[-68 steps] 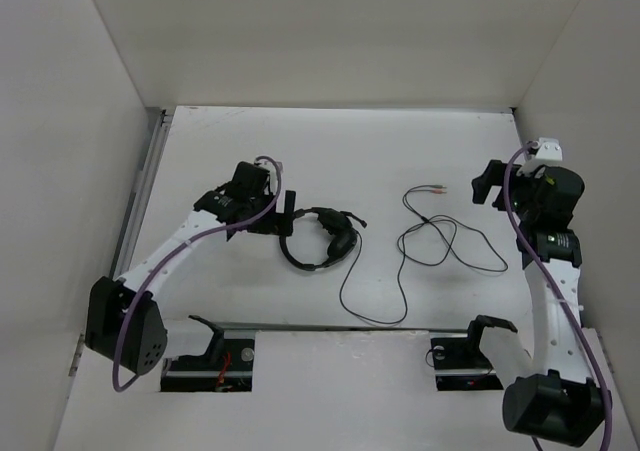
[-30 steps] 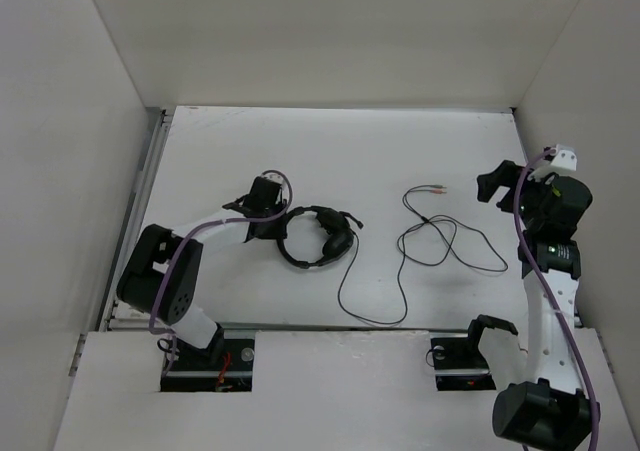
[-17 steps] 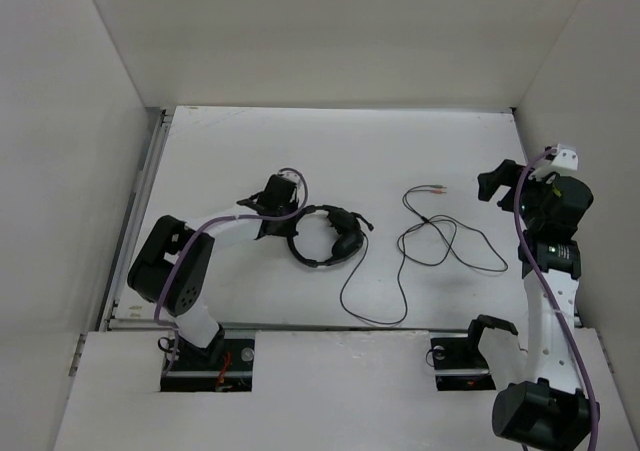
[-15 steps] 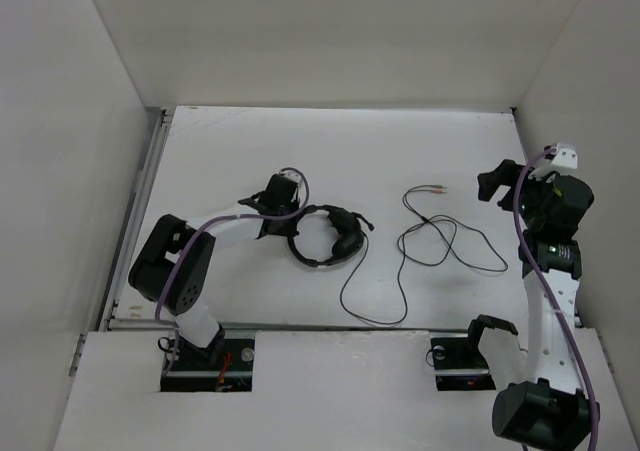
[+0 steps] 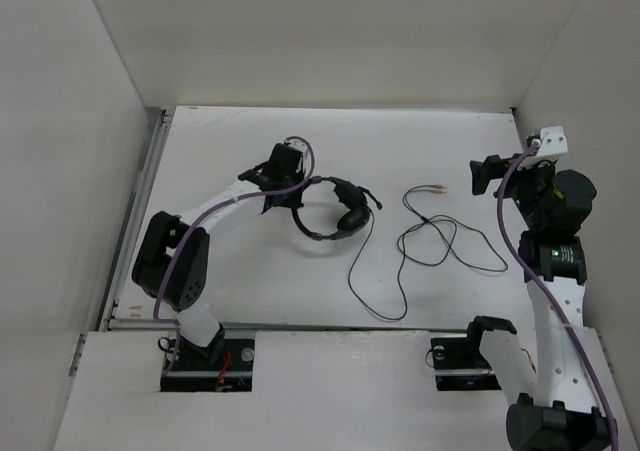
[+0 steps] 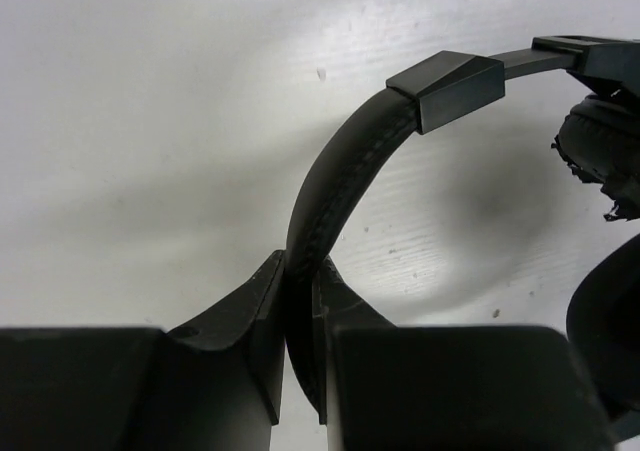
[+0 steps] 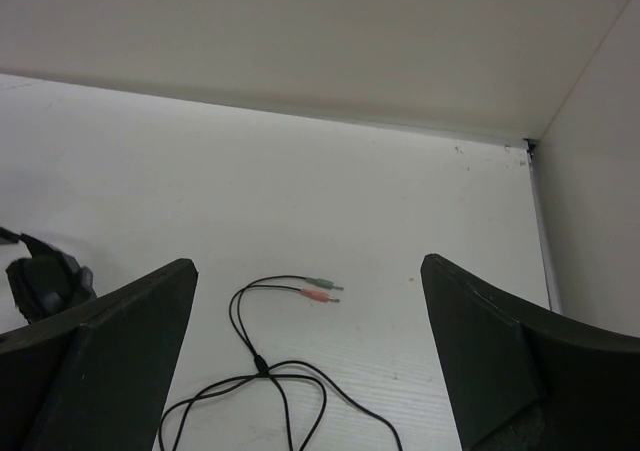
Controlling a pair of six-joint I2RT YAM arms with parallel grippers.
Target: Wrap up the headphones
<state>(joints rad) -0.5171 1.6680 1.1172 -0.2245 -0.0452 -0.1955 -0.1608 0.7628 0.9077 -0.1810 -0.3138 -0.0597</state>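
White matte table (image 5: 250, 141), faintly speckled, boxed in by plain pale walls (image 5: 330, 31) on the left, far and right sides. Along the left edge, a metal rail (image 5: 148, 181). At the near edge, a raised white ledge (image 5: 340, 371) with two cut-outs where the arm bases sit.

Counted: two arms, two grippers, one pair of headphones (image 5: 345, 218), one cord (image 5: 351, 276), two plugs (image 5: 436, 188).

Headphones left of the table's middle, the headband's loop open towards the right and the earcups on the right side of the loop. Left gripper (image 5: 292, 199) reaching in from the left, with its fingers (image 6: 262, 311) clamped on the padded headband (image 6: 340, 181) from both sides, as seen in the left wrist view; one earcup (image 6: 600, 156) at the right edge of that view. Cannot tell whether the headphones rest on the table or hang just above it.

Cord thin and black, running from the earcups towards the near edge, curving back, then lying in loose loops right of middle. Ends at the two plugs, one reddish and one greenish (image 7: 322, 288), side by side on bare table, tips pointing right.

Right gripper (image 5: 487, 176) raised near the right wall, well apart from the cord, with its fingers (image 7: 120, 321) spread wide and holding nothing. Below it in the right wrist view, the plugs and the cord's loops.
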